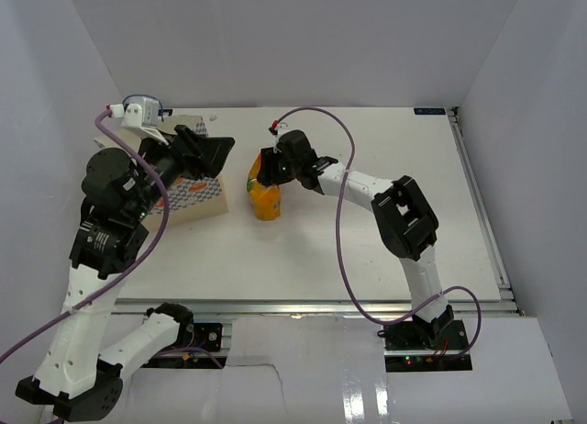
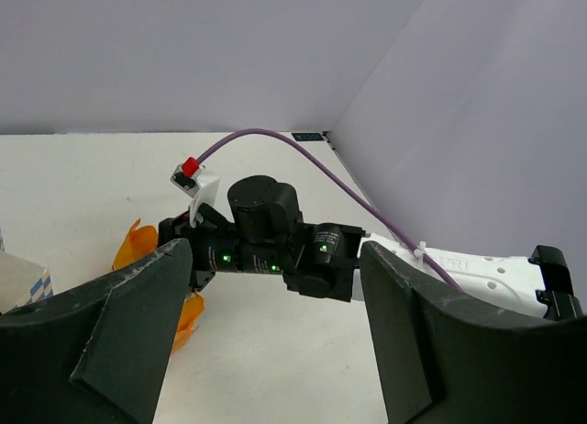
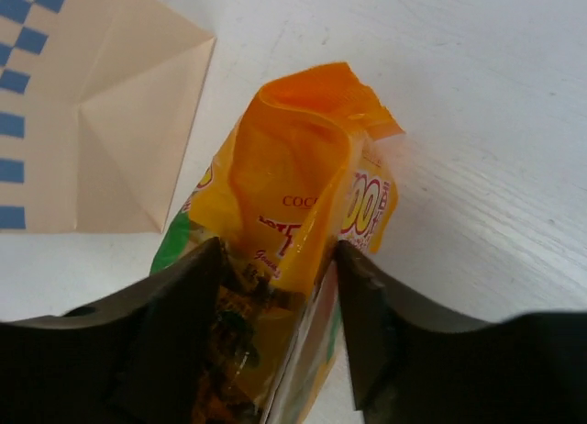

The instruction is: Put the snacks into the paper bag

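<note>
- paper bag: sits near the back-left corner of the tabletop, its blue-checked side with the round prints facing up towards the overhead camera.
- The left arm hangs over the bag's back end, so I cannot tell what is inside it, or whether anything is.
- From the right wrist camera, a plain tan panel of the bag with folded creases faces the orange pouch.
- orange pouch: stands upright on the tabletop just right of the bag, apart from it, roughly midway along the table's width and towards the back edge.
- The pouch's crumpled top points away from the right wrist.
- right gripper: reaches in from the right, and the pouch fills the gap between its fingers, which are still closing, so it is not yet clamped on the pouch.
- left gripper: hovers above the bag's right end, fingers spread wide with nothing between them.
</note>
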Controlling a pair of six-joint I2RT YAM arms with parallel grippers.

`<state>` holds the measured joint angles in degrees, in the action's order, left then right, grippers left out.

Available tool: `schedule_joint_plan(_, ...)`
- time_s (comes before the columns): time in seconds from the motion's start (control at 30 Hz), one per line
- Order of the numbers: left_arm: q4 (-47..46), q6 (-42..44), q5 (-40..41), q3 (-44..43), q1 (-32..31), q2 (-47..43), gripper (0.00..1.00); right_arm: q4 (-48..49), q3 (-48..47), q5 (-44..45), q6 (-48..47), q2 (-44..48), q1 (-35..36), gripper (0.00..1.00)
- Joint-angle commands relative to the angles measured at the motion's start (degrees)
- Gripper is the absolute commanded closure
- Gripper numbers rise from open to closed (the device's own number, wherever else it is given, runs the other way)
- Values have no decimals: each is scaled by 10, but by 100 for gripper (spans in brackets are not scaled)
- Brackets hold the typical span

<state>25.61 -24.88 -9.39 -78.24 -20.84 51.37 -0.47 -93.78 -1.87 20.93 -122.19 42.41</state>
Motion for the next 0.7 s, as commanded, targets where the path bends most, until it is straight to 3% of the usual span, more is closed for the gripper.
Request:
schedule_joint_plan(0.0,28,-5,24,-1,-1,-17,15,6,17,-95,28,9,-12,47)
schedule_joint_plan(0.03,30,-5,26,-4,-1,-22,14,6,20,-110,30,17,-15,58)
schedule_joint_plan(0.23,37,18,28,-31,-1,-31,9,72,40,-285,27,65,-59,92)
schedule_joint_plan(0.5,38,34,32,-34,-1,-53,8,180,-27,-499,47,90,-73,92)
schedule_joint_plan(0.67,39,35,40,-31,-1,-80,8,151,-174,-476,-19,87,-51,92)
